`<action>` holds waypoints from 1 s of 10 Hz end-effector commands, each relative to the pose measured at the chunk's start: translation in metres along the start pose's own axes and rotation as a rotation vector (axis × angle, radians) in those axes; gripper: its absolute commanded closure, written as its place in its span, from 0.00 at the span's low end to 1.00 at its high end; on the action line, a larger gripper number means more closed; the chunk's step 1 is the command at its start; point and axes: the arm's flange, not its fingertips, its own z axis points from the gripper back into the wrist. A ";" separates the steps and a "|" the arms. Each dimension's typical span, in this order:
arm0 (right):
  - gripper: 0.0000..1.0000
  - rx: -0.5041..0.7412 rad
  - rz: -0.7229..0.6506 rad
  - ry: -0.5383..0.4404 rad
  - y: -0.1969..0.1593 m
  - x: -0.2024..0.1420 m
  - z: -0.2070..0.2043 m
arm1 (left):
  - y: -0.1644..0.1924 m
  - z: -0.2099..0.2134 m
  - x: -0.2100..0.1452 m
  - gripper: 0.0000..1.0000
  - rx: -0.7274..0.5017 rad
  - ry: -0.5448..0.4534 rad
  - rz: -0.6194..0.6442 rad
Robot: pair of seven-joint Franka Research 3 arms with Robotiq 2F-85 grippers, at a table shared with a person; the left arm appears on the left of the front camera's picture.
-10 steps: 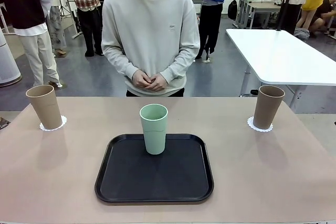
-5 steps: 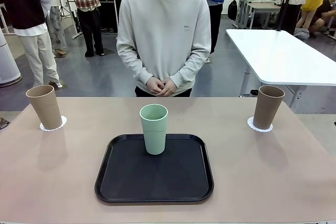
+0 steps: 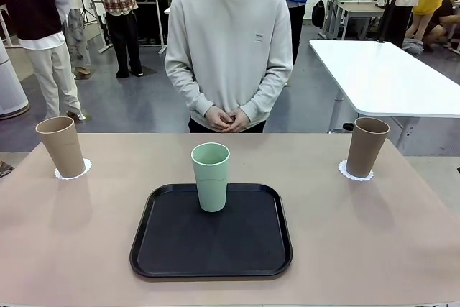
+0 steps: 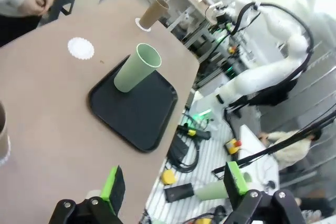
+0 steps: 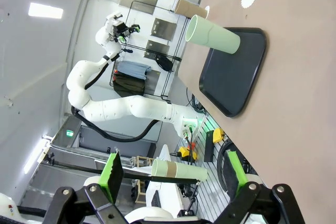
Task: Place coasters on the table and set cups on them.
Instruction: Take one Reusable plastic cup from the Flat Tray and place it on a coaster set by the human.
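Standing here, I see the worktop (image 3: 374, 235) with a black tray (image 3: 208, 249) sitting at the middle of its near edge. The mint cup (image 3: 210, 176) stands upright on the far part of that tray. At the far-left corner the left tan cup (image 3: 62, 146) stands upright on the left coaster (image 3: 85, 169), whose lacy rim peeks out round its base. At the far-right corner the right tan cup (image 3: 366, 146) stands the same way on the right coaster (image 3: 345, 172). A third, bare coaster (image 4: 81, 49) lies flat on the worktop just past the tray's far edge, towards the person (image 3: 230, 48), and touches neither tray nor cup. The person stands at the middle of the far edge with both hands (image 3: 226, 118) clasped together, off the worktop. The left gripper (image 4: 175, 182) is released, its green pads spread wide with nothing between them, and it is well apart from the cups. The right gripper (image 5: 173, 174) is likewise released and empty, jaws wide, well apart from the tray and the mint cup.
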 end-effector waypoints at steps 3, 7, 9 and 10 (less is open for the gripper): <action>0.00 0.009 0.003 -0.001 -0.001 -0.002 -0.001 | -0.020 -0.073 0.027 0.00 0.166 0.091 -0.202; 0.00 0.009 0.003 -0.001 -0.001 -0.002 -0.001 | 0.002 -0.133 0.032 0.00 0.298 0.240 -0.389; 0.00 0.009 0.003 -0.001 -0.001 -0.002 -0.001 | 0.019 -0.154 0.031 0.00 0.377 0.298 -0.451; 0.00 0.009 0.003 -0.001 -0.001 -0.002 -0.001 | 0.025 -0.163 0.032 0.00 0.403 0.312 -0.475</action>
